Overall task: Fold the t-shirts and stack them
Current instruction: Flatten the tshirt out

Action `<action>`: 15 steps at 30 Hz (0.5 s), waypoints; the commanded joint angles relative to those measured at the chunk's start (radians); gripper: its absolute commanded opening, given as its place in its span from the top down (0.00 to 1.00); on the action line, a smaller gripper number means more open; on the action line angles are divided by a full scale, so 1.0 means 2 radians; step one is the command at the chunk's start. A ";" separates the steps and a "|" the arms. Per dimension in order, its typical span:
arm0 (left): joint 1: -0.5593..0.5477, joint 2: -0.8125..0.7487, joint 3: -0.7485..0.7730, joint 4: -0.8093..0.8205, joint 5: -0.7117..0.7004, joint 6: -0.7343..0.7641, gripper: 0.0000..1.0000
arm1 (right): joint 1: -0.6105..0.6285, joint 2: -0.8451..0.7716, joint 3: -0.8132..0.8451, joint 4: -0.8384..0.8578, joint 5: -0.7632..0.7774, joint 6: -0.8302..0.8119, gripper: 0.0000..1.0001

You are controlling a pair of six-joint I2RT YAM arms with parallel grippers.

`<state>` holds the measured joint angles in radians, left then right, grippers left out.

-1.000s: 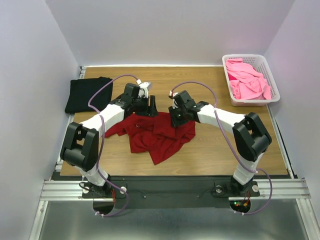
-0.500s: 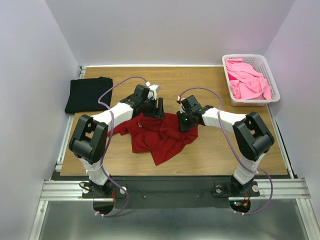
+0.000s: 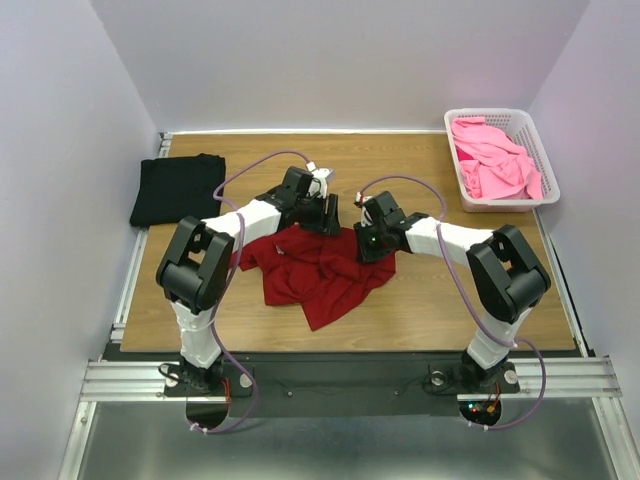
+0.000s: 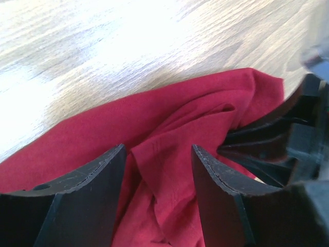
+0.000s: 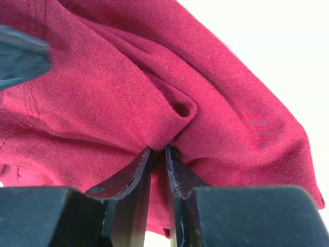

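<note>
Showing the red tee crumpled at mid-worktop. Here the right tool is nearly closed, pinching a fold at the tee's far edge; the left tool stands open astride a neighbouring ridge, gripping nothing. The cloth is judged light and limp, best taken at hems or shoulder seams.
</note>
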<state>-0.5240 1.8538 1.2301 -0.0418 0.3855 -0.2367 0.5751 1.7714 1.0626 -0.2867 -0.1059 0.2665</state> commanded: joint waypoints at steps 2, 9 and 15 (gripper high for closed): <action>-0.002 0.011 0.025 0.012 0.010 0.016 0.36 | -0.004 -0.014 -0.010 0.014 -0.002 -0.002 0.77; -0.004 0.011 0.028 0.017 0.020 0.027 0.47 | -0.003 -0.016 -0.009 0.014 -0.001 -0.001 0.77; -0.005 -0.003 0.019 0.030 0.020 0.032 0.68 | -0.004 -0.014 -0.007 0.014 -0.002 0.002 0.77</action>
<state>-0.5293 1.9007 1.2434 -0.0319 0.4068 -0.1955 0.5751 1.7676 1.0557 -0.2806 -0.1097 0.2668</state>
